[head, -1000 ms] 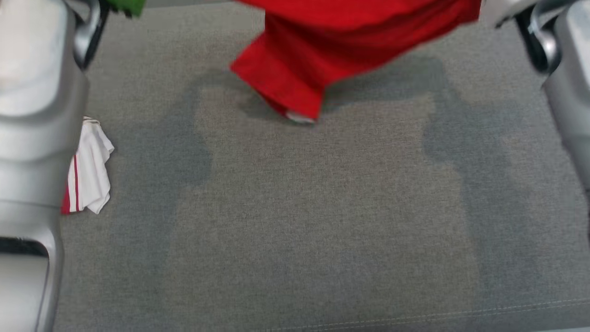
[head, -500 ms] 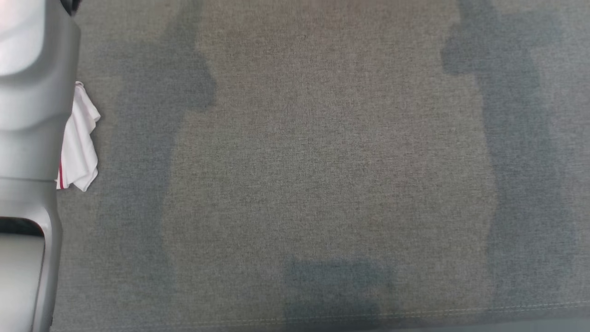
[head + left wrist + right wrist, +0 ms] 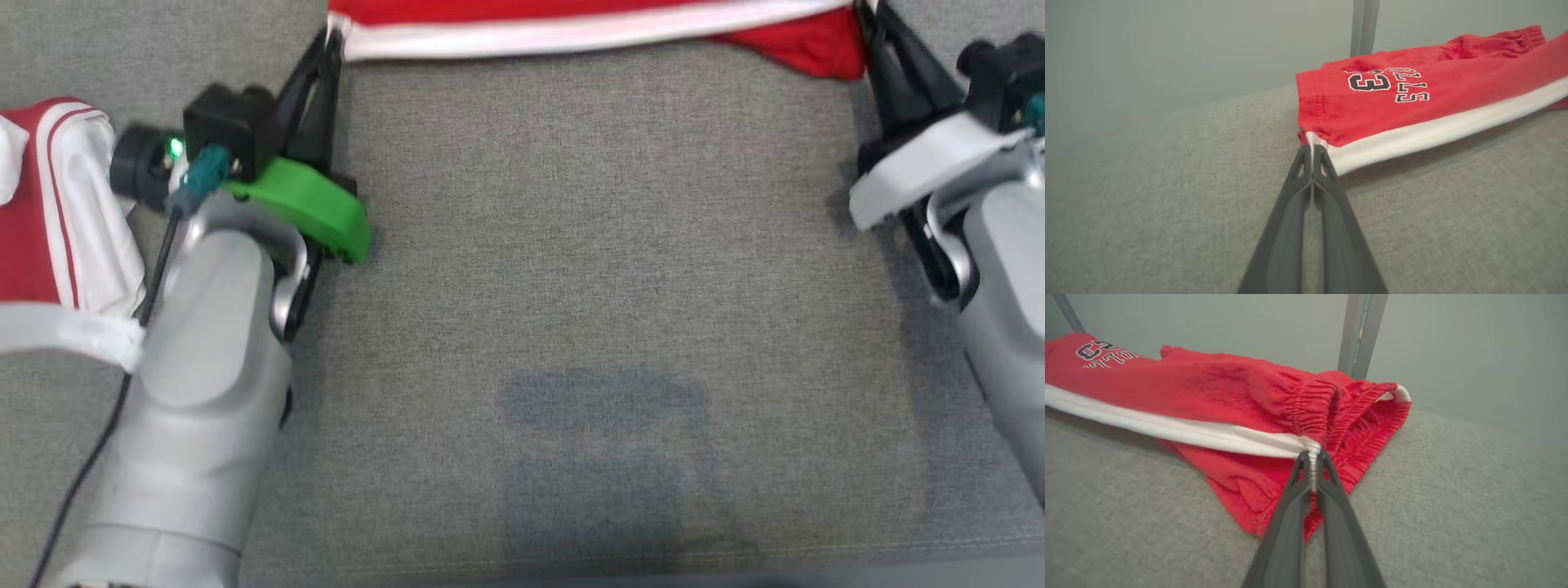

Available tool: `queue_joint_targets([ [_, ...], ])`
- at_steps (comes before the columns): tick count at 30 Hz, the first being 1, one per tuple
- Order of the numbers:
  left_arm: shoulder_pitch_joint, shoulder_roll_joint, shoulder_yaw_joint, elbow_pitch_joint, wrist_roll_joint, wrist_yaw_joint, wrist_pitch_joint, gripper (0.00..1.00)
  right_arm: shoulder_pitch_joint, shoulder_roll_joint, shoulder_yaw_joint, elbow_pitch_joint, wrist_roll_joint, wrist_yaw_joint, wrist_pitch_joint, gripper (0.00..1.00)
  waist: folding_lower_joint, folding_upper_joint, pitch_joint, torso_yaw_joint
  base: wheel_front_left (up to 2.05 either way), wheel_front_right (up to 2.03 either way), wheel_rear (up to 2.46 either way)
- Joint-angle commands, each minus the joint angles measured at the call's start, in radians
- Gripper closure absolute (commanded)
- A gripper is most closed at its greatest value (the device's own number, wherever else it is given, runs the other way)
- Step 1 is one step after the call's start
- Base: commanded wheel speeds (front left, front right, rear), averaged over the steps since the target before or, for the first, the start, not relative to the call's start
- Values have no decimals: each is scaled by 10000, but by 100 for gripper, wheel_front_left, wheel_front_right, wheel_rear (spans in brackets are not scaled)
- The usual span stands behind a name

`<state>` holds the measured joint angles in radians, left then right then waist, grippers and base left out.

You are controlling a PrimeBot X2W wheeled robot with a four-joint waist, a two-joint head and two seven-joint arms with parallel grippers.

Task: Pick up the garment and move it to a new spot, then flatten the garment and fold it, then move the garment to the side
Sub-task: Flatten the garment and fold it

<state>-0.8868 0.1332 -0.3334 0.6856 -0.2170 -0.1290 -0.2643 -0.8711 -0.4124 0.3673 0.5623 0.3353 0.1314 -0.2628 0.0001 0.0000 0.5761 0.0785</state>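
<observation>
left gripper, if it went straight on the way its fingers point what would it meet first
The red shorts: the left gripper is shut on their white-striped corner, so the cloth lies directly ahead. Beyond it stands a grey post, depth unclear.

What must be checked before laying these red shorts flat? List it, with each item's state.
1. Left gripper shut on the shorts at the hem corner: ok.
2. Right gripper shut on the waistband: ok.
3. White stripe straight between both grippers: ok.
4. Shorts flat: not ok, fabric bunched below the waistband.
5. Other garment lying apart from the shorts: ok.
</observation>
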Motion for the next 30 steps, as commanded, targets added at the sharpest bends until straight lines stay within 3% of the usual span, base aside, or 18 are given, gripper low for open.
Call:
queue_joint_targets([
  [1,499,-76,244,-103,-217,-4,1,100,565,53,-127,-113,206,-16,-26,100,-1,0,-592,-199,0,0,0],
  [12,5199,-646,1780,-122,-1161,3,16,100,5540,1420,-672,-366,980,-18,10,100,-1,0,-3606,-516,0,0,0],
  [15,6166,-714,1697,-13,-1008,2,18,100,6464,1722,-656,-132,910,-19,11,100,-1,0,-4331,-506,0,0,0],
  [21,7828,-745,1649,74,-845,1,18,100,7782,1909,-852,296,993,-25,30,100,-1,0,-5673,-490,0,0,0],
  [28,9071,-571,1041,153,-838,1,18,100,8491,1987,-979,235,1185,-22,-7,100,-1,0,-6287,-500,0,0,0],
  [30,9333,-524,1275,72,-1012,1,10,100,8747,1922,-895,221,1236,-22,-15,100,-1,0,-6442,-464,0,0,0],
])
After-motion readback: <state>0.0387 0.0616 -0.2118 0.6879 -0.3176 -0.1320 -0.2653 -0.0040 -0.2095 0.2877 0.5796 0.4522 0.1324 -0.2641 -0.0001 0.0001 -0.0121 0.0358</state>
